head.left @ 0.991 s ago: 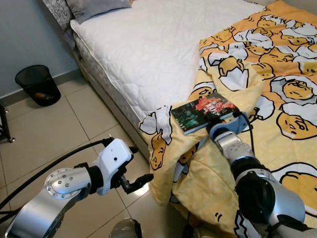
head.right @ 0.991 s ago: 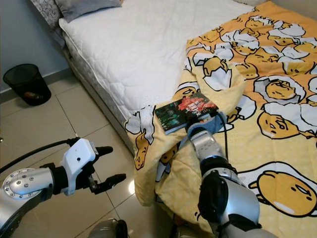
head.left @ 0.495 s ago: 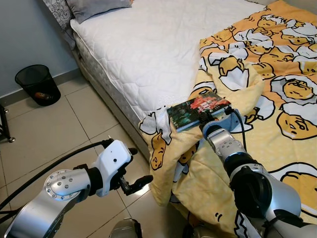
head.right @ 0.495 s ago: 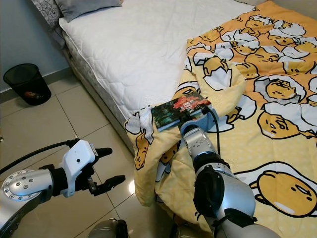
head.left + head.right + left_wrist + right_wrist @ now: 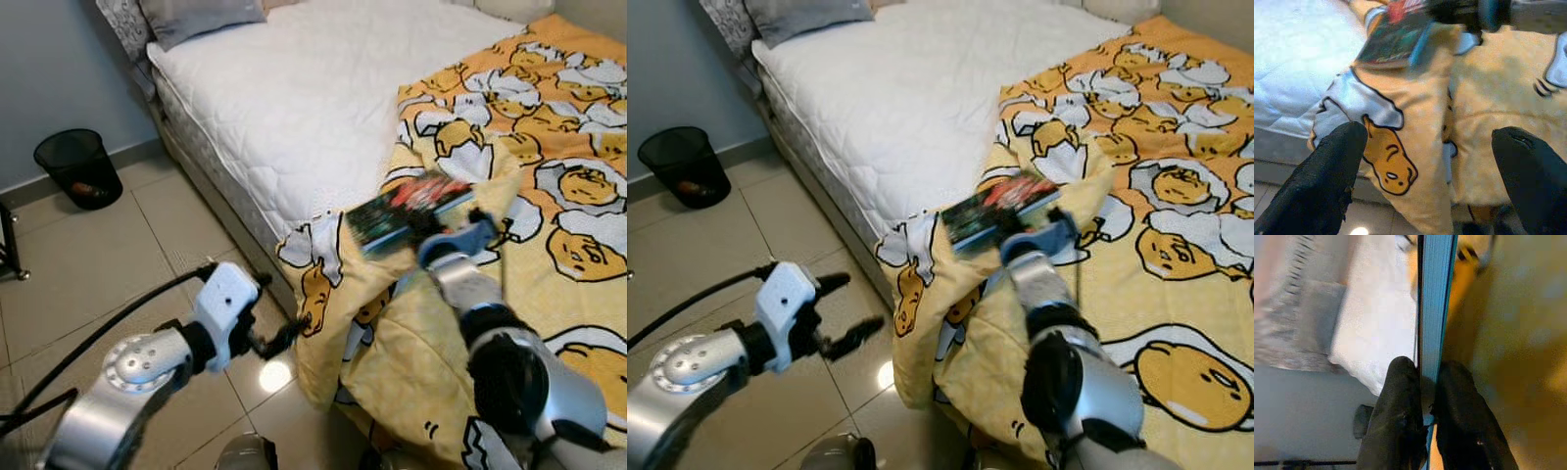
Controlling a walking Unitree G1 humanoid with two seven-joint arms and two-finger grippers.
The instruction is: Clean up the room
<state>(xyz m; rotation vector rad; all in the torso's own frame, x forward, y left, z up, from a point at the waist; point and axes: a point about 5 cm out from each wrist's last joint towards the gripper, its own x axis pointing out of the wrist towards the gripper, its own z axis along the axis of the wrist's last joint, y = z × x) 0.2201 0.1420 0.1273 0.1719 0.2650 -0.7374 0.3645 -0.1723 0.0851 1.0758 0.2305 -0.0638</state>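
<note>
A book [image 5: 407,209] with a dark green and red cover is lifted a little above the yellow cartoon blanket [image 5: 549,176] at the bed's near edge. My right gripper [image 5: 429,227] is shut on the book's near edge. In the right wrist view the two black fingers [image 5: 1400,411] pinch the blue-edged book [image 5: 1435,308] between them. My left gripper [image 5: 279,338] hangs open over the tiled floor beside the bed, pointing at the drooping blanket corner [image 5: 1386,147]. The left wrist view has its fingertips [image 5: 1327,176] wide apart.
The white mattress [image 5: 284,108] carries a grey pillow [image 5: 196,18] at its head. A black wire waste bin [image 5: 78,168] stands on the tiles by the grey wall. The blanket hangs over the bed's edge part way to the floor [image 5: 118,255].
The right gripper has raised the book off the blanket and tilted it. The left gripper has stayed near the hanging blanket corner.
</note>
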